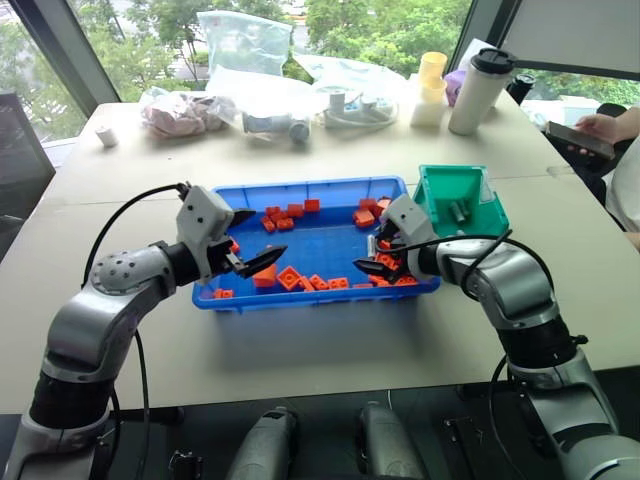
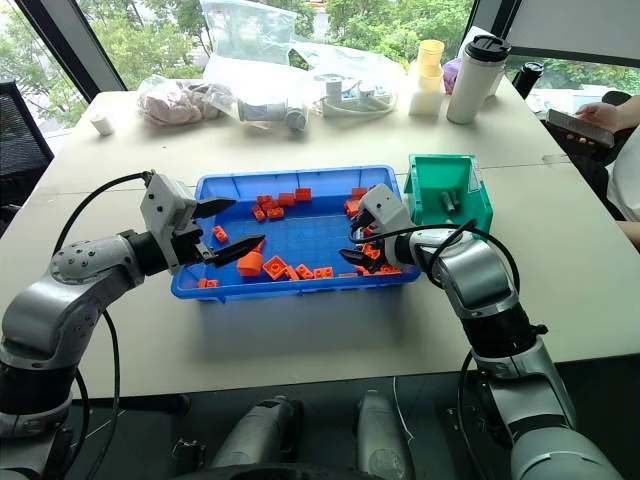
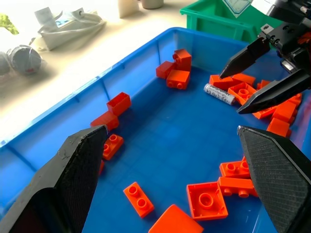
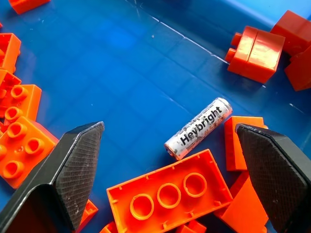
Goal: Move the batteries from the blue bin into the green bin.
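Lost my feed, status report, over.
Both jaws open, empty. Right gripper over battery in blue bin. Orange bricks crowd it.

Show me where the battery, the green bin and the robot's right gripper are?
battery (image 4: 198,128), right wrist view, middle of its label.
green bin (image 1: 492,212), left eye view, right wall.
right gripper (image 3: 243,87), left wrist view, between its fingertips.

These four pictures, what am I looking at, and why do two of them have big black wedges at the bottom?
It is a two-armed robot at a table. Two pictures come from cameras in its head; the other two sit on its wrists, and the black wedges are each gripper's own fingers. On the table, a blue bin holds orange bricks and a battery; a green bin stands beside it. The right gripper is open over the battery, holding nothing. The left gripper is open and empty too.
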Robot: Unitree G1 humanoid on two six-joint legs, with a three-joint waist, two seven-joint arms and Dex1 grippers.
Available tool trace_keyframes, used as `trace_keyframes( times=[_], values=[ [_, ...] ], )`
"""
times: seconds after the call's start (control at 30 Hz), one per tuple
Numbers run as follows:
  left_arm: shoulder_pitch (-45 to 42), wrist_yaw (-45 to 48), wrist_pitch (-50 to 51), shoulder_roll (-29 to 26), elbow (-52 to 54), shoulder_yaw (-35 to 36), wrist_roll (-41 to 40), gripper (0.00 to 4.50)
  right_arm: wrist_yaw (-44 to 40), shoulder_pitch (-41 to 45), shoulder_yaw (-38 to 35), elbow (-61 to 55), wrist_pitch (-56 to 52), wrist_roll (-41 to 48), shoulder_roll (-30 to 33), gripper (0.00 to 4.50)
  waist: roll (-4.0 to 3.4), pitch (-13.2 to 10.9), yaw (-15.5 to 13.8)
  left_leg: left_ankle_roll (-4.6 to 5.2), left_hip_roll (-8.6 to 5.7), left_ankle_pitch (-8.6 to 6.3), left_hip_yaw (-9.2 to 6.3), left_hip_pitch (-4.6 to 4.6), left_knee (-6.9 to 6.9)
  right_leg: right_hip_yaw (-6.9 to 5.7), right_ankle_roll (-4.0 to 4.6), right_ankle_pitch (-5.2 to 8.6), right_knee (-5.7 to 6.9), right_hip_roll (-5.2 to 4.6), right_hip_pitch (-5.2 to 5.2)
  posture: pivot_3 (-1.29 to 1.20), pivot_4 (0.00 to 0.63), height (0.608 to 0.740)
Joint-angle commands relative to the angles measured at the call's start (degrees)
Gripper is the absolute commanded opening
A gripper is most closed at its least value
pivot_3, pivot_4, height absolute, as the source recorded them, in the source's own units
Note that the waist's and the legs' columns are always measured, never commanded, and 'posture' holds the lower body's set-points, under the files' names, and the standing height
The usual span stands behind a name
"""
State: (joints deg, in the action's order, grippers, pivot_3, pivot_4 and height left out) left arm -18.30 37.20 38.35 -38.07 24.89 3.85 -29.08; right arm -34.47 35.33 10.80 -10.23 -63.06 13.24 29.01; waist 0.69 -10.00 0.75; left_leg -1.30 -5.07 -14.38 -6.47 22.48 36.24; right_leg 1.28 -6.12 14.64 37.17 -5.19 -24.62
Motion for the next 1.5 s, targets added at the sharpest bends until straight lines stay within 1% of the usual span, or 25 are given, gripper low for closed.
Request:
trace_keyframes(
  times=[0.03, 0.23, 0.37, 0.47, 0.5, 0.53, 0.57, 0.63, 0.7, 0.83, 0.9, 1.0, 1.07, 1.13, 1.2, 1.43, 1.5],
  values=[
    [0.1, -0.3, -0.3, -0.4, 1.8, 2.1, -0.4, 4.5, 0.3, 1.4, 0.2, 0.0, 1.2, 0.4, -1.2, 4.48, 0.0, 0.0, 0.0, 0.0, 0.0, 0.0, 0.0, 0.0, 0.0, 0.0, 0.0, 0.0, 0.0, 0.0, 0.0, 0.0, 0.15, 0.74],
    [0.3, -0.7, -0.3, -0.3, 2.2, 2.1, -0.5, 4.5, 0.3, 2.7, 1.3, 3.0, 1.8, -0.1, -1.9, 4.48, 0.0, 0.0, 0.0, 0.0, 0.01, 0.0, -0.01, 0.0, -0.01, 0.0, 0.0, 0.0, 0.0, 0.01, 0.0, 0.0, 0.15, 0.74],
    [0.3, -1.0, -0.4, 0.1, 2.2, 1.9, -0.4, 4.5, 0.1, 3.7, 2.1, 7.8, 3.4, -0.6, -2.6, 4.48, 0.0, 0.0, 0.0, 0.0, 0.0, 0.0, 0.0, 0.0, 0.0, 0.0, 0.0, 0.0, 0.0, 0.02, 0.0, 0.0, 0.15, 0.74],
    [0.5, -1.4, -0.4, 0.1, 2.5, 1.8, -0.3, 4.5, -0.1, 5.4, 3.3, 11.2, 5.5, -1.7, -3.2, 3.64, 0.01, 0.0, 0.1, 0.0, 0.0, 0.0, 0.01, -0.01, 0.0, 0.0, 0.0, 0.0, 0.0, 0.02, 0.0, 0.0, 0.15, 0.74],
    [0.6, -1.6, -0.4, 0.2, 2.6, 1.9, -0.4, 4.5, -0.4, 5.7, 3.6, 11.5, 6.0, -2.0, -3.2, 3.08, 0.0, 0.0, 0.1, 0.0, 0.01, 0.0, 0.0, -0.01, -0.01, 0.0, 0.0, 0.0, 0.01, 0.02, 0.0, 0.0, 0.15, 0.74],
    [0.6, -1.7, -0.3, 0.2, 2.7, 1.9, -0.4, 4.5, -0.7, 6.0, 4.2, 11.7, 6.8, -2.4, -3.1, 2.63, 0.01, 0.0, 0.1, 0.0, 0.01, 0.0, 0.0, -0.01, -0.01, 0.0, 0.0, 0.0, 0.01, 0.02, 0.0, 0.0, 0.15, 0.74],
    [0.7, -1.7, -0.3, 0.2, 2.7, 2.0, -0.4, 4.5, -0.8, 6.5, 4.9, 12.1, 7.6, -3.0, -3.1, 2.05, 0.01, 0.0, 0.1, 0.0, 0.01, 0.0, 0.0, -0.01, -0.01, 0.0, 0.0, 0.0, 0.01, 0.02, 0.0, 0.0, 0.15, 0.74],
    [0.9, -1.9, -0.3, 0.2, 3.0, 2.1, -0.4, 4.5, -1.2, 7.1, 6.0, 12.4, 9.1, -3.9, -3.0, 1.09, 0.0, 0.0, 0.1, 0.0, 0.0, 0.0, 0.0, -0.01, -0.01, 0.0, 0.0, 0.0, 0.0, 0.02, 0.0, 0.0, 0.15, 0.74],
    [1.0, -2.1, -0.2, 0.2, 3.1, 2.1, -0.4, 4.5, -1.8, 7.7, 7.3, 12.2, 10.5, -5.0, -2.8, 0.03, 0.01, 0.0, 0.1, 0.0, 0.01, 0.0, 0.0, -0.01, -0.01, 0.0, 0.0, 0.0, 0.0, 0.02, 0.0, 0.0, 0.15, 0.74],
    [1.0, -2.4, -0.1, 0.2, 3.2, 2.3, -0.6, 4.5, -1.8, 10.6, 5.7, 9.9, 11.4, -5.7, -2.2, 0.02, 0.0, 0.0, 0.1, 0.0, 0.0, 0.0, 0.0, -0.01, 0.0, 0.0, 0.0, 0.0, 0.0, 0.02, 0.0, 0.0, 0.15, 0.74],
    [1.0, -2.4, 0.0, 0.1, 3.2, 2.2, -0.7, 4.5, 0.6, 13.3, 1.9, 11.2, 13.7, -6.6, -1.4, 0.02, 0.0, 0.0, 0.1, -0.01, 0.0, 0.0, -0.01, -0.01, -0.01, 0.0, 0.0, 0.0, 0.0, 0.02, -0.01, 0.0, 0.15, 0.74],
    [1.1, -2.4, -0.1, 0.0, 3.2, 2.3, -0.8, 4.5, 6.0, 17.8, -6.2, 14.3, 13.6, -6.9, 0.2, 0.02, -0.01, 0.0, -0.1, -0.01, 0.0, 0.01, 0.0, 0.0, -0.01, 0.0, 0.0, 0.0, 0.01, 0.02, -0.03, 0.0, 0.15, 0.74],
    [0.9, -2.2, 0.0, -0.1, 3.0, 2.4, -1.0, 4.5, 8.1, 18.6, -9.5, 16.9, 14.9, -8.8, 4.9, 0.02, 0.0, 0.0, -0.5, -0.01, -0.02, 0.01, -0.02, 0.01, -0.01, -0.01, 0.0, 0.0, -0.02, 0.01, 0.0, 0.0, 0.15, 0.74],
    [0.9, -2.0, -0.1, -0.2, 2.8, 2.5, -1.1, 4.5, 8.1, 17.3, -10.9, 18.2, 15.8, -9.7, 9.0, 0.02, 0.05, 0.0, -1.0, -0.01, -0.04, 0.0, -0.04, 0.02, -0.02, -0.04, 0.0, 0.0, -0.13, 0.0, 0.05, 0.0, 0.15, 0.74],
    [0.8, -1.7, -0.1, -0.2, 2.5, 2.4, -1.2, 4.5, 7.4, 14.9, -11.9, 17.9, 15.7, -9.5, 10.9, 0.02, 0.06, 0.0, -1.0, 0.0, -0.04, 0.0, 0.02, 0.02, -0.04, -0.02, 0.0, 0.0, -0.18, -0.01, 0.06, 0.0, 0.15, 0.74],
    [-0.7, -0.4, -0.6, -0.4, 0.6, 2.2, -0.6, 4.5, 7.0, 7.1, -13.4, 12.8, 12.0, -8.8, 11.9, 0.02, 0.01, 0.0, 0.4, 0.02, 0.04, -0.01, 0.09, -0.03, -0.08, 0.04, 0.0, 0.0, -0.04, 0.03, 0.01, 0.0, 0.15, 0.74],
    [-1.3, -0.3, -0.3, -0.1, 0.4, 2.2, -0.9, 4.5, 6.8, 5.8, -13.6, 11.7, 11.6, -8.4, 11.6, 1.05, 0.01, 0.0, 0.3, 0.02, 0.04, -0.01, 0.09, -0.03, -0.08, 0.05, 0.0, 0.0, -0.03, 0.04, 0.0, 0.0, 0.15, 0.74]
  ],
)
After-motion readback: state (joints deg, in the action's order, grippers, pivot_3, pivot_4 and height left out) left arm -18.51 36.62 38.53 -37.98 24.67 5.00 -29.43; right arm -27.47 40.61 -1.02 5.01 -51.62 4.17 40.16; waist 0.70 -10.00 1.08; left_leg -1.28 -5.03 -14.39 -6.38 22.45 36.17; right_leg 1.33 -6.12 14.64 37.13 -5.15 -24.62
